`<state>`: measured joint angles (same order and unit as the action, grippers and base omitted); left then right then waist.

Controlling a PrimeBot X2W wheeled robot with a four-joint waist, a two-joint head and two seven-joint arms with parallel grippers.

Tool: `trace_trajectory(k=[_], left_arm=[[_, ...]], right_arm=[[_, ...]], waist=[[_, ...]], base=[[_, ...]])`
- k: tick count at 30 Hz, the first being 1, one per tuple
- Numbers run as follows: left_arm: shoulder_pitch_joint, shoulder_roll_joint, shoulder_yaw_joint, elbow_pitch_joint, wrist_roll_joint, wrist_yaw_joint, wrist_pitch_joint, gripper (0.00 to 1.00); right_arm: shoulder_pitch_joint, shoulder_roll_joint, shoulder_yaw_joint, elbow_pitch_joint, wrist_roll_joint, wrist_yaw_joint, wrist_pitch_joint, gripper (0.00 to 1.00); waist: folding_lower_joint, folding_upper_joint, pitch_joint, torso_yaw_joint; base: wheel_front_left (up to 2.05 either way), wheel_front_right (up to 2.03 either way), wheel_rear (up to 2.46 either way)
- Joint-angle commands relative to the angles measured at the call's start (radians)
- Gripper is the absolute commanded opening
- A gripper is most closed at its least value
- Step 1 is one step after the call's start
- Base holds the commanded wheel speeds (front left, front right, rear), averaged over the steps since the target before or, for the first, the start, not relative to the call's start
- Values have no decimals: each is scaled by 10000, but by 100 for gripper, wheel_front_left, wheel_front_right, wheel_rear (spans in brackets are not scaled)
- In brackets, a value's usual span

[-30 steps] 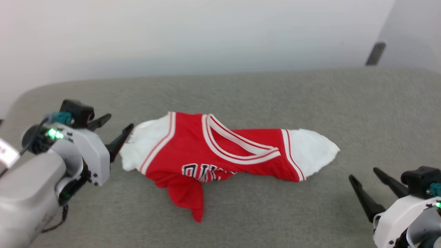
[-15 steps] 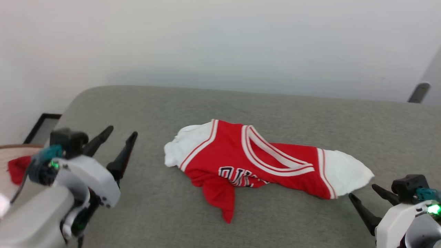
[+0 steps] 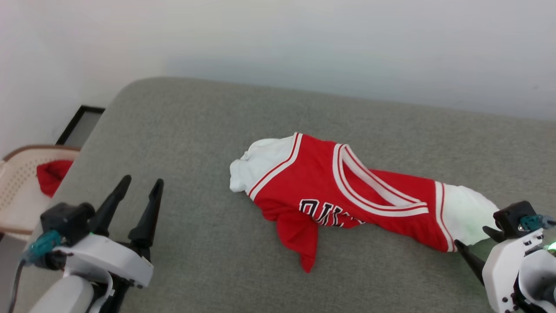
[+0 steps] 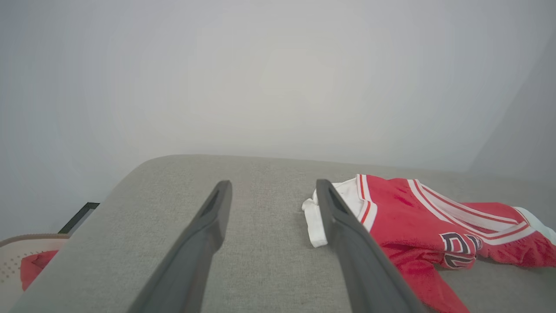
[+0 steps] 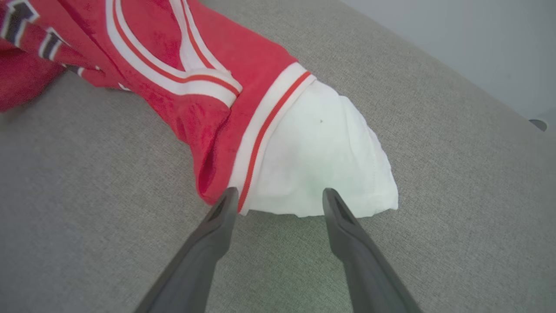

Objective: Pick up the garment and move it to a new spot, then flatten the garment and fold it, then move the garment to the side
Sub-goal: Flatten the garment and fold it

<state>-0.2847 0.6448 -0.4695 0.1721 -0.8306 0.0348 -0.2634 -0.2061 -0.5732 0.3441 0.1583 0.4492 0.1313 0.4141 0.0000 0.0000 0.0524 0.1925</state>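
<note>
The garment [image 3: 347,191] lies crumpled on the grey fabric surface [image 3: 182,130], with the V-neck trim facing up and a white sleeve at each end. Left gripper [image 3: 142,181]: jaws wide, holding nothing, over bare surface and well apart from the garment. Right gripper [image 5: 280,193]: jaws wide, holding nothing, fingertips at the edge of the white sleeve [image 5: 317,161]; contact cannot be determined. A beige basket [image 3: 17,182] containing a small red cloth [image 3: 52,174] stands beside the surface, at the robot's left
</note>
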Motion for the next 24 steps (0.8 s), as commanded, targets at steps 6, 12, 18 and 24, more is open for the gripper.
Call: trace_trajectory(k=[6, 12, 18, 24], left_arm=[[685, -884, 1210, -134, 799, -475, -2, 100], [959, -1551, 2053, -89, 1424, -958, -2, 100], [1211, -1947, 2676, -99, 1854, -1287, -3, 100], [1498, -2163, 3063, -102, 2109, -1502, -3, 100]], right_arm=[[-656, -460, 903, 402, 275, -10, 322, 100], [-1207, -520, 1641, 1158, 453, -10, 69, 84], [-1539, -425, 1804, 1730, 702, -10, -105, 0], [-1891, -646, 1458, 1521, 1178, -10, 25, 0]], waist=[[0, 0, 731, 422], [0, 0, 1018, 606], [0, 0, 1019, 643], [0, 0, 852, 622]], base=[[0, 0, 0], [0, 0, 0], [0, 0, 0], [0, 0, 0]])
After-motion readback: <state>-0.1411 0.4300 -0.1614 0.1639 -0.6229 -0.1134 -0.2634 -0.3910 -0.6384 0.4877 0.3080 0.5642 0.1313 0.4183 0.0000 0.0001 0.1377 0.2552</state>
